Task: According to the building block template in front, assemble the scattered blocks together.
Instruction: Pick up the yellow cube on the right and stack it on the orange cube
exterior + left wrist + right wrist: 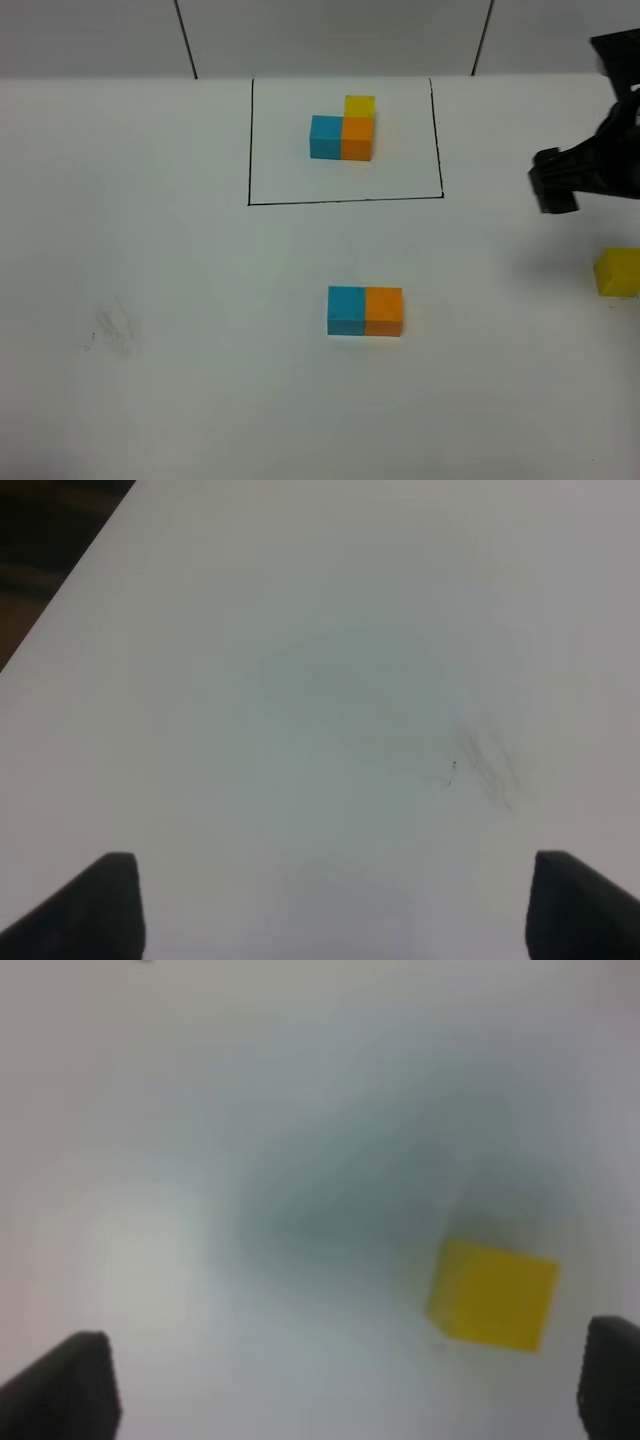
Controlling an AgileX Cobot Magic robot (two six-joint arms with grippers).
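Note:
The template (343, 137) is a blue, orange and yellow cube cluster inside a black drawn rectangle at the back middle. A loose sky-blue cube (346, 310) and a loose orange cube (384, 311) sit side by side and touching at the table's middle. The loose yellow cube (617, 271) lies at the right edge; it also shows in the right wrist view (493, 1293). My right gripper (345, 1380) is open and empty above the table near that cube, its arm (580, 165) at the far right. My left gripper (335, 900) is open and empty over bare table.
A faint grey smudge (112, 328) marks the white table at the left; it also shows in the left wrist view (488, 768). The table's edge (60, 600) and dark floor show beyond the left gripper. A grey wall runs along the back.

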